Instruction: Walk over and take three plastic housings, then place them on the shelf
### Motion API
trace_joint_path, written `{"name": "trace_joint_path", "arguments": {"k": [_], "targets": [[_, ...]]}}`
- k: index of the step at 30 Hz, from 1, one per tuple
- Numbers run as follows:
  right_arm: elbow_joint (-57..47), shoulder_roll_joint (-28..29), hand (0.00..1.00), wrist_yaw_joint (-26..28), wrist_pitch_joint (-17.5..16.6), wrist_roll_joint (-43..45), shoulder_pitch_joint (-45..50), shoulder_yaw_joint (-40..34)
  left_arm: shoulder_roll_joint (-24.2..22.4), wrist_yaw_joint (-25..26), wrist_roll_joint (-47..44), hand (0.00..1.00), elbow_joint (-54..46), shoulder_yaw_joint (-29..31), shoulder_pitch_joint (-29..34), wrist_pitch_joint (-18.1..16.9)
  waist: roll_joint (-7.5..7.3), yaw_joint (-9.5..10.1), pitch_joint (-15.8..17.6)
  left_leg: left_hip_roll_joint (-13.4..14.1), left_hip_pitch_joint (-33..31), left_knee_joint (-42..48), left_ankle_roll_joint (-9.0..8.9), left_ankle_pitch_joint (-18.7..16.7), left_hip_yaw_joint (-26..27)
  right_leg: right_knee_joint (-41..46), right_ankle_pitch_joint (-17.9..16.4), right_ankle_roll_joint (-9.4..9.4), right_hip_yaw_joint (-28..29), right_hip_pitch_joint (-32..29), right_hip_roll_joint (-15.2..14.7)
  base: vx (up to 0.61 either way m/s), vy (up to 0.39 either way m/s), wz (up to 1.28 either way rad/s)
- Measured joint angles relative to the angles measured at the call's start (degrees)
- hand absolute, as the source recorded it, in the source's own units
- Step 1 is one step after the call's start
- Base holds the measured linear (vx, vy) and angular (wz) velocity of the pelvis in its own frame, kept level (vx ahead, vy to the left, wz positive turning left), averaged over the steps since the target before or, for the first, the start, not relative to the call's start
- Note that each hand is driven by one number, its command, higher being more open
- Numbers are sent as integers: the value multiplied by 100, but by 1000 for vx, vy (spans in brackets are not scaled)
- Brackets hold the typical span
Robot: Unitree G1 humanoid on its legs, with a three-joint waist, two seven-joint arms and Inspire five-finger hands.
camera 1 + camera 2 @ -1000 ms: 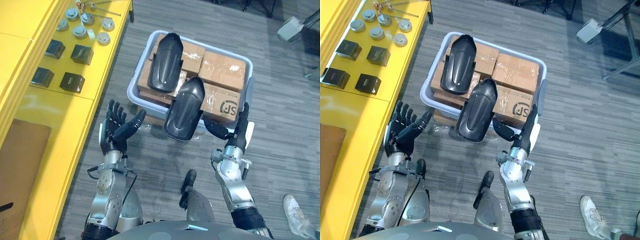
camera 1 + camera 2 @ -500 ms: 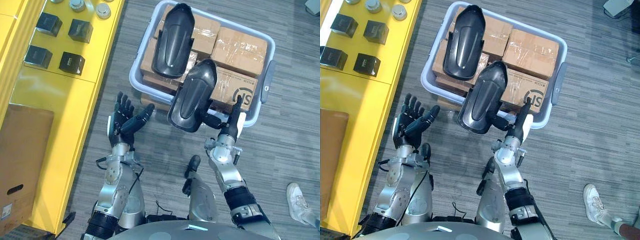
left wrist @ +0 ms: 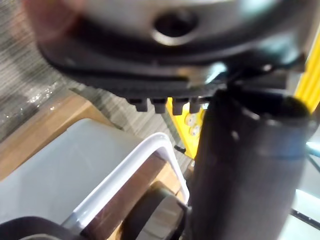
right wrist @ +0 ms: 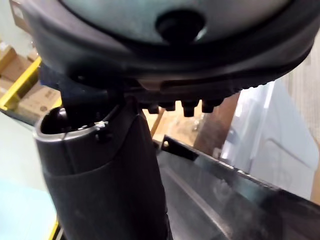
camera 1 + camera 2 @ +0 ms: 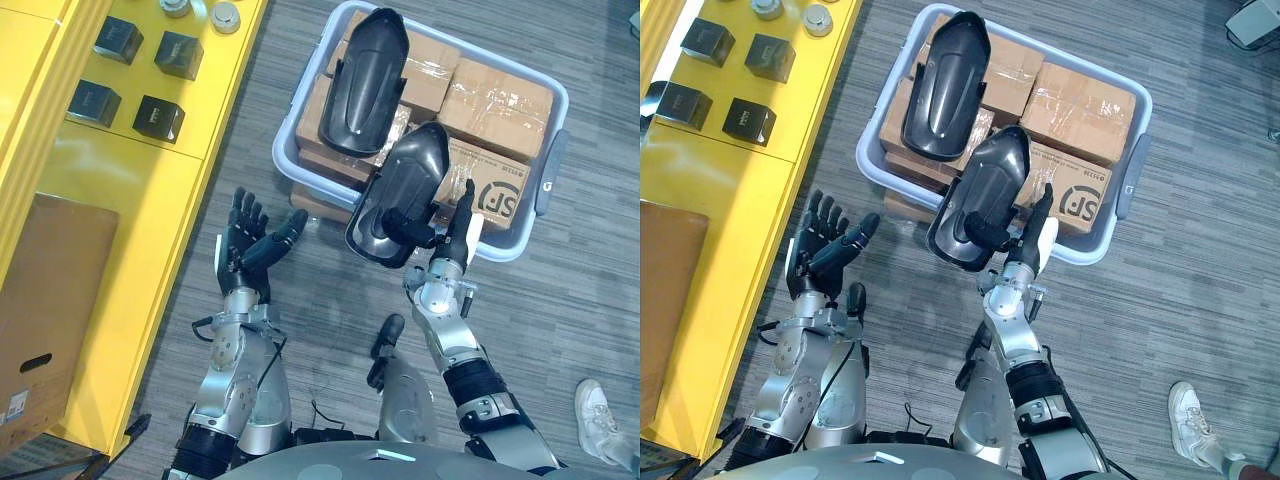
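The left hand (image 5: 248, 256) is raised at near left, fingers (image 5: 240, 213) straight and fanned apart, thumb angled right. The right hand (image 5: 450, 240) stands upright, fingers straight, thumb stretched out leftward.

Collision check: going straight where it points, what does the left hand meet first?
Nothing close: left hand points along the floor between yellow shelf and grey bin; possibly the shelf's edge farther on.
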Motion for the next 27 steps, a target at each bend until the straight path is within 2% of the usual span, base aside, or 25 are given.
{"name": "trace_joint_path", "arguments": {"k": [6,8,10,15,16,21,27], "targets": [[-173,-8,100,26,45,186,-8,66,-4,-15,0,100,-1,43,3,0,-7,-10,13,-1,14,-13,2,23,-11,29,-4,-7,-8,0,-4,0,0,0],[-164,-8,100,96,214,230,-4,89,-2,-15,-1,100,-1,10,0,0,-6,-8,15,0,13,-17,3,22,-9,26,-5,-6,-7,0,-4,0,0,0],[-154,-12,100,250,549,228,-14,92,4,-14,-1,100,0,-23,0,1,-7,-9,19,2,13,-16,4,24,-7,26,-5,-6,-4,0,-4,0,0,0],[-27,-50,100,281,1066,158,-289,141,11,-2,-5,100,0,-89,-6,2,-10,-17,21,5,14,-15,6,38,-5,26,-4,-5,-3,6,-4,0,0,0],[33,-54,0,268,1179,146,-387,142,11,6,-6,100,0,-92,-7,2,-15,-16,23,6,14,-16,8,44,-5,26,-4,-5,-3,7,-4,0,0,0],[179,-132,0,126,1495,-77,-583,105,16,24,-109,100,19,-89,-8,2,-43,-22,31,7,13,-41,10,70,-11,26,0,3,-8,7,-4,-6,-4,0],[797,-701,0,180,1822,-65,-1129,-133,18,24,-232,100,271,-87,-14,2,-52,-27,29,6,-5,-216,39,182,-62,24,4,13,-70,-32,-4,-25,-15,5]]}}
